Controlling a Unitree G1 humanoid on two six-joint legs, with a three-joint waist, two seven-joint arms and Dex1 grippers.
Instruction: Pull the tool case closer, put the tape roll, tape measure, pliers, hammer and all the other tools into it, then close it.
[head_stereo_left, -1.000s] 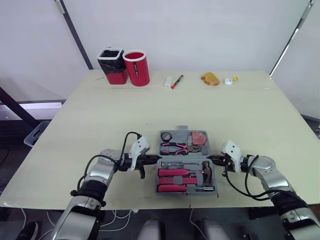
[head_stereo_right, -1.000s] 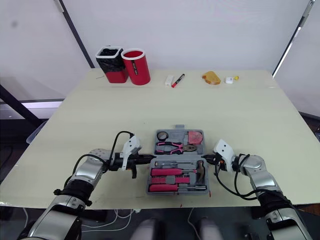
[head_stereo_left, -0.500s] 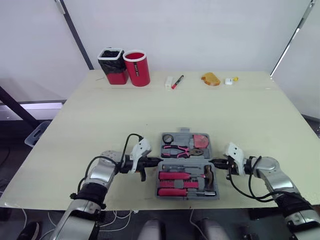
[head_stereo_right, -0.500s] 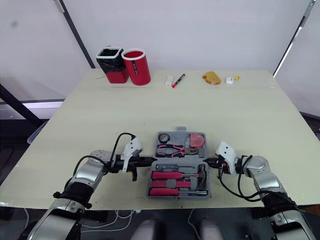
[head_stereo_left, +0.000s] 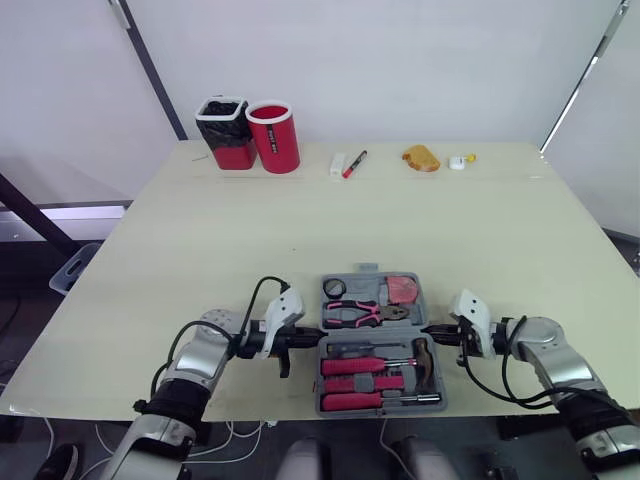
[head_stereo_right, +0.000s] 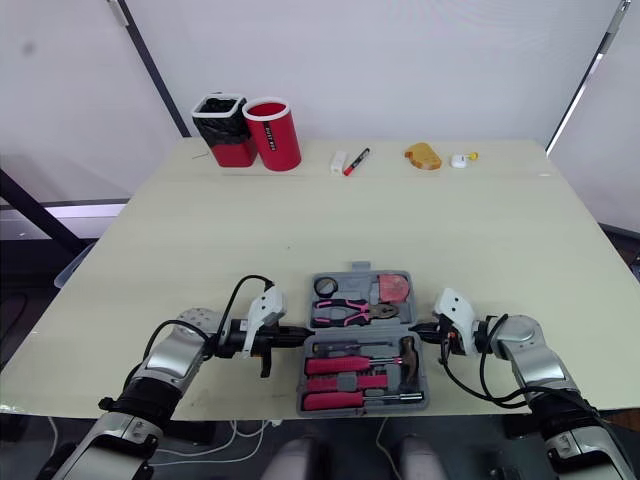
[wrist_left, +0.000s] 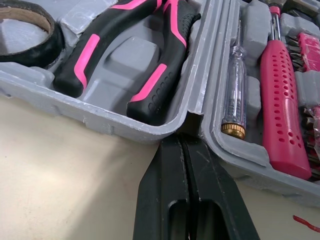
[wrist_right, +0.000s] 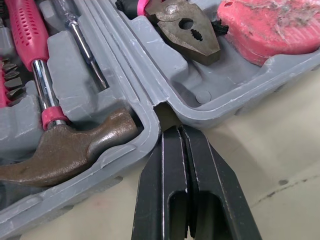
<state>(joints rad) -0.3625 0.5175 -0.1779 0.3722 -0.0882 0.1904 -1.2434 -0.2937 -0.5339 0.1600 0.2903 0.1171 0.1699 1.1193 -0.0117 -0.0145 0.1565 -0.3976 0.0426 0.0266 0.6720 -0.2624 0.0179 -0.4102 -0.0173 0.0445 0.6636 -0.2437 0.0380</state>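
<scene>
- Closer it comes: across the table (head_stereo_left: 300, 230) the tool case (wrist_left: 90, 114) has slid toward our near edge in the last second. Both arms have drawn back with it, so the pull looks well along.
- Now the case lies open and flat near that edge, squarely between our two arms. Its hinge runs left to right, from one pincer straight across to the other.
- That's the relation the next move turns on. The far half lies beyond the hinge and the near half on our side of it, so closing, as we judge it, means folding the far half over toward us. Neither arm is nearer: each sits at its own end of the hinge.
- Our left gripper (wrist_left: 182, 142) has its two black fingers pressed together, tips nosed into the notch at the hinge's left end and clamping nothing.
- Our right gripper (wrist_right: 175, 132) mirrors it, fingers together, tips touching the notch at the right end.
- Tools look packed. The hammer (wrist_right: 70, 150) lies in the near half beside the screwdrivers (head_stereo_left: 352, 365).
- In the far half, the pliers (wrist_left: 125, 55) lie lengthwise along the hinge.
- The pink tape measure (wrist_right: 270, 25) sits at the right of that half.
- The tape roll (wrist_left: 25, 30) sits at its left.
- We'd say only the closing is left.
</scene>
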